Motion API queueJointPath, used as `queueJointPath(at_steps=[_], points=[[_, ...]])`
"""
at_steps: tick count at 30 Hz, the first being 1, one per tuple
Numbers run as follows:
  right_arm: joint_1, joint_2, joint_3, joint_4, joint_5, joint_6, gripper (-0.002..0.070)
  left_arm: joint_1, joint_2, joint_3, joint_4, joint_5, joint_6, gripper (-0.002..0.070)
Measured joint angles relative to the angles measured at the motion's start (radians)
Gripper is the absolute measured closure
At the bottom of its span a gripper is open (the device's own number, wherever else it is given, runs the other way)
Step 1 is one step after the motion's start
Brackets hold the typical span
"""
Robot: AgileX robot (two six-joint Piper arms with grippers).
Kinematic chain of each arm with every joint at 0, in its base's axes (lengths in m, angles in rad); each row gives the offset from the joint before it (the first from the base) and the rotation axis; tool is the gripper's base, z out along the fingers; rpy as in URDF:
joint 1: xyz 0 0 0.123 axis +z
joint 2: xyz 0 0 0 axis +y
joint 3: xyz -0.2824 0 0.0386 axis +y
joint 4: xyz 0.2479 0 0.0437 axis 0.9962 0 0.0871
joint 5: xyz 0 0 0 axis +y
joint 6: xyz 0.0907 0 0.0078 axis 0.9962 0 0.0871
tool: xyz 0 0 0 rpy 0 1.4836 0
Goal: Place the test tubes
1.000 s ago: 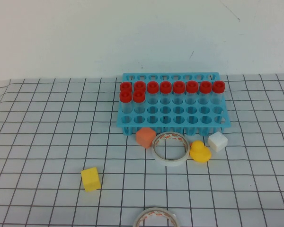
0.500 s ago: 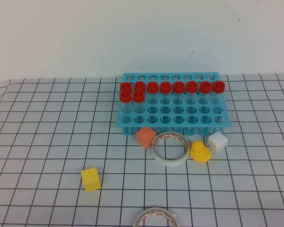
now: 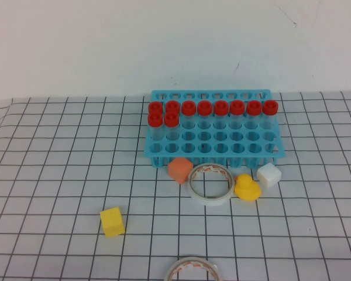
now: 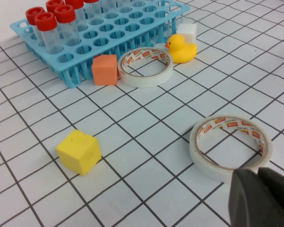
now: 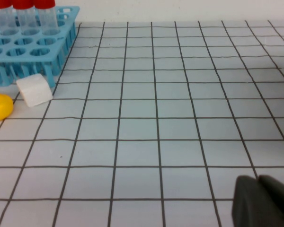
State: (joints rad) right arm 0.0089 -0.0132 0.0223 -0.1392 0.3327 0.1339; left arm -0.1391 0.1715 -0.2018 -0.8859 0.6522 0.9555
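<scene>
Black left end effector [image 4: 259, 191] and right end effector [image 5: 259, 196] hover clenched, low over table [image 5: 180, 118].

Ten red-capped clear test tubes [image 3: 205, 108], one blue plastic rack [image 3: 222, 157], two white tape rolls [image 3: 210, 200], three small cubes [image 3: 112, 222], one yellow rubber duck [image 3: 246, 188].

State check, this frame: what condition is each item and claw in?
test tubes: ten, capped, upright in blue rack.
blue rack: standing, most holes empty.
far tape roll: lying flat.
near tape roll: lying flat.
yellow duck: upright.
left claw: shut, empty, by near tape roll.
right claw: shut, empty, low over table.
</scene>
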Motion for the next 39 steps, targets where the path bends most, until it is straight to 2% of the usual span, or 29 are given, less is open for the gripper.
queueJointPath(at_steps=[4, 8, 13, 19, 22, 26, 27, 29, 33, 39], points=[[0.000, 0.000, -0.002, 0.000, 0.002, 0.000, 0.0678, 0.000, 0.000, 0.009, 0.003, 0.000, 0.000, 0.0677], [0.000, 0.000, -0.002, 0.000, 0.003, 0.001, 0.0678, 0.000, -0.017, 0.042, 0.096, -0.021, -0.022, 0.0676], [0.000, 0.000, -0.002, 0.000, 0.005, 0.002, 0.0678, 0.000, -0.091, 0.075, 0.304, -0.130, -0.300, 0.0676], [0.000, 0.000, -0.002, -0.002, 0.007, 0.004, 0.0678, 0.000, -0.179, 0.168, 0.635, -0.470, -0.722, 0.0676], [0.000, 0.000, -0.002, -0.002, 0.007, 0.004, 0.0678, 0.006, -0.180, 0.220, 0.735, -0.589, -0.798, 0.0676], [0.000, 0.000, -0.002, -0.002, 0.007, 0.004, 0.0678, 0.064, -0.183, 0.220, 0.740, -0.576, -0.817, 0.0676], [0.000, 0.000, -0.002, -0.002, 0.007, 0.004, 0.0678, 0.098, -0.183, 0.220, 0.746, -0.535, -0.825, 0.0677], [0.000, 0.000, -0.002, -0.002, 0.007, 0.004, 0.0678, 0.117, -0.185, 0.220, 0.753, -0.475, -0.829, 0.0676], [0.000, 0.000, -0.002, -0.002, 0.007, 0.004, 0.0678, 0.121, -0.185, 0.220, 0.776, -0.383, -0.829, 0.0676], [0.000, 0.000, -0.002, -0.004, 0.007, 0.004, 0.0678, 0.121, -0.185, 0.220, 0.805, -0.357, -0.843, 0.0676]])
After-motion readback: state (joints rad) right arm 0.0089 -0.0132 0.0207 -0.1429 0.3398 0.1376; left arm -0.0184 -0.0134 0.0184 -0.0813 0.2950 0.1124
